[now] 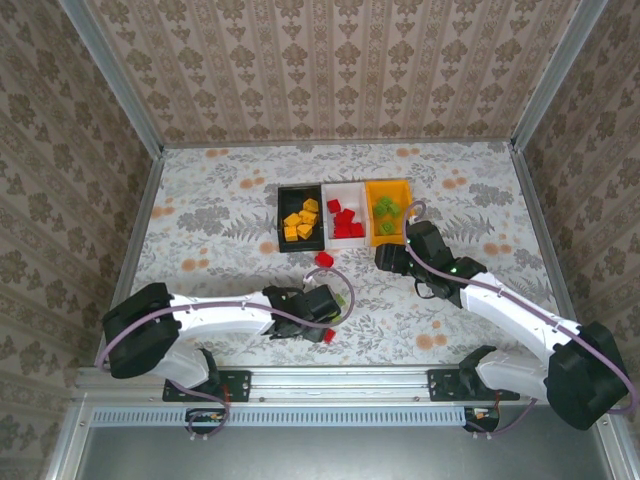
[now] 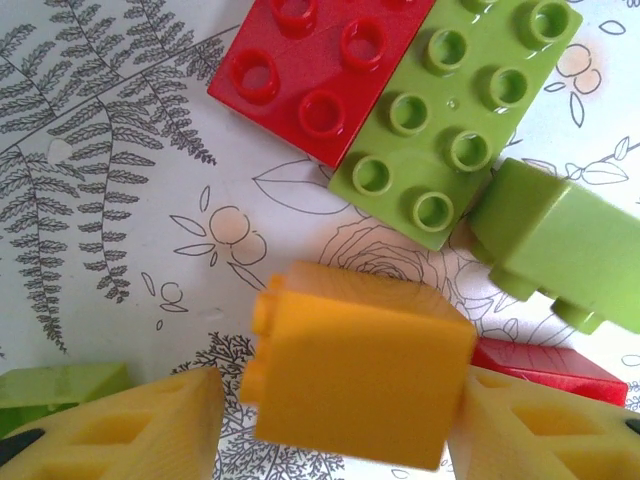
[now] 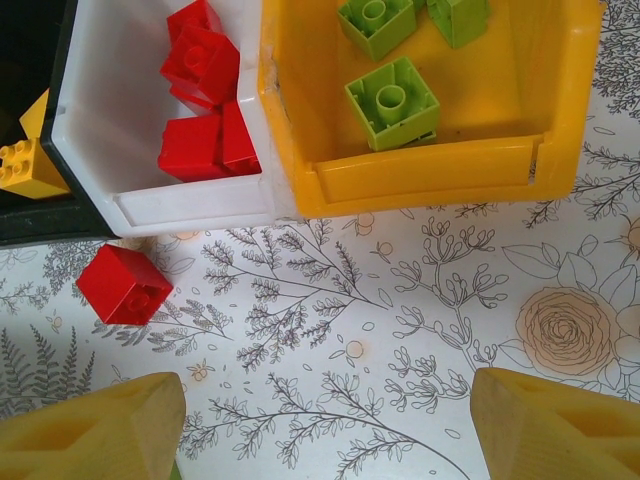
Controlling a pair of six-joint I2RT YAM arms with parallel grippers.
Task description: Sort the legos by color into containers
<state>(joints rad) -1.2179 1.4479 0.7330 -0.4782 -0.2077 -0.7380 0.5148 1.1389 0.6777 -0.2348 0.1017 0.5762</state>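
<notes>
Most legos (image 1: 345,222) already lie sorted in the containers (image 1: 343,185). A red one (image 1: 323,259) and some others wait on the bench (image 1: 220,220). The left gripper (image 2: 340,390) brackets an orange-yellow brick (image 2: 360,360), but I cannot tell if it is clamped. The right gripper (image 3: 328,400) is apart and empty.

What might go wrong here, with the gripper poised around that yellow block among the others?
1. The left gripper straddles the orange-yellow plastic brick, which lies on its side, studs toward one finger; an uneven pinch might let it twist or slip.
2. A red plastic brick sits right beside the other finger and a lime green brick lies close; closing or lifting could drag them along.
</notes>
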